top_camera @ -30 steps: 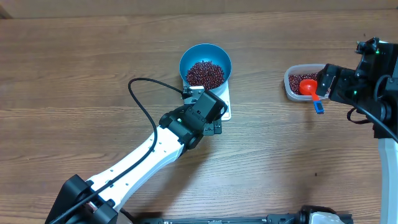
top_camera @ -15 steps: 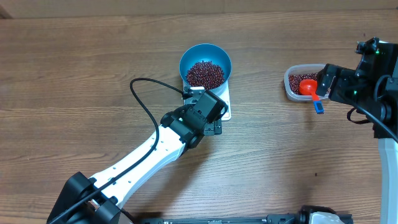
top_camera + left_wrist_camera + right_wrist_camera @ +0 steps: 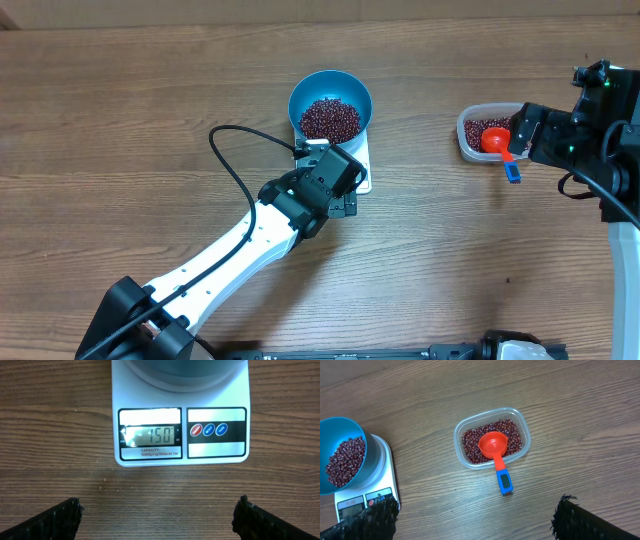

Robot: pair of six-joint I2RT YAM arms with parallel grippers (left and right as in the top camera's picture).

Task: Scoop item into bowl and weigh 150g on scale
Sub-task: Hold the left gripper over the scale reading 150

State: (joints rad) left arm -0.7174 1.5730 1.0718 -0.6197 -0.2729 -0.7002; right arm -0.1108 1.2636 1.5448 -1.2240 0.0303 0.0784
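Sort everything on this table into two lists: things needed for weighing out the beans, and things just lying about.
Needed: beans, blue bowl, white scale, clear tub, orange scoop.
Lying about: nothing that I can see.

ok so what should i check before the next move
1. scale display reads 150: ok
2. blue bowl with beans sits on the scale: ok
3. red scoop lies in the clear tub, handle over the rim, not held: ok
4. left hand open and empty, in front of the scale: ok
5. right hand open and empty, above the tub: ok
6. no stray beans on the table: cannot tell, a few tiny specks near the scale
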